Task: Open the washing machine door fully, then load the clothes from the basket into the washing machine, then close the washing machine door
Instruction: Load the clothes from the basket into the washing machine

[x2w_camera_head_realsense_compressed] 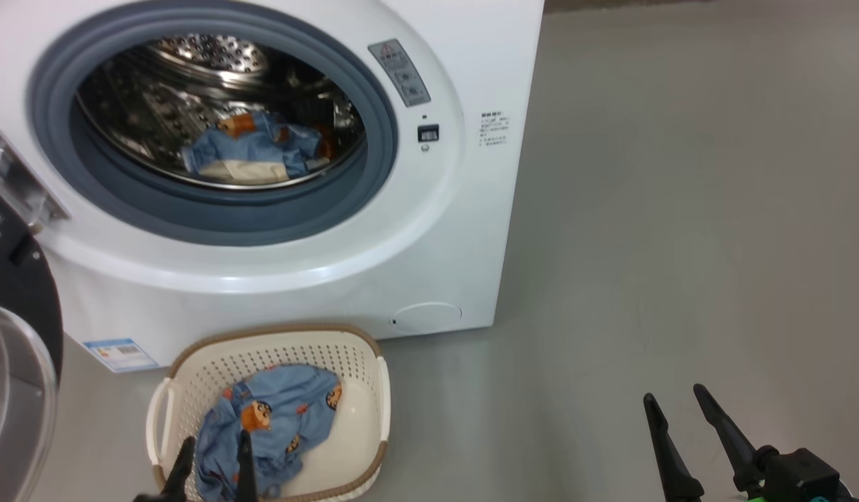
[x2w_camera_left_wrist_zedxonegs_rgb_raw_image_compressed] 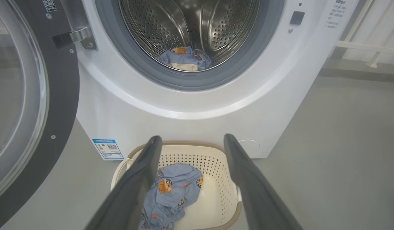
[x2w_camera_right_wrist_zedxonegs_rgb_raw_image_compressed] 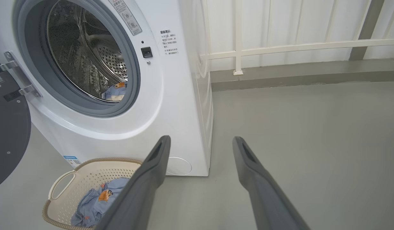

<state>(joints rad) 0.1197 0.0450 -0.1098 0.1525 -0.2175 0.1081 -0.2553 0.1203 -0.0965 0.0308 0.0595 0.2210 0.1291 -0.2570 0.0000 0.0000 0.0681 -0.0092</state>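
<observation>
Your left gripper (x2w_camera_head_realsense_compressed: 215,446), fingers spread and empty, sits at the near-left rim of the basket (x2w_camera_head_realsense_compressed: 276,329) over the light blue garment (x2w_camera_head_realsense_compressed: 276,418), which stretches from that corner toward the far-right wall, while your right gripper (x2w_camera_head_realsense_compressed: 675,397), likewise spread, stands well away; the left wrist view shows the cloth off-centre between the fingers.

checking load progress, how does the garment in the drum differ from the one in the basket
The garment in the drum is already loaded and shows a cream patch among blue. The garment in the basket is not yet loaded and looks all light blue with small orange prints. Both lie crumpled, orange on blue.
</observation>
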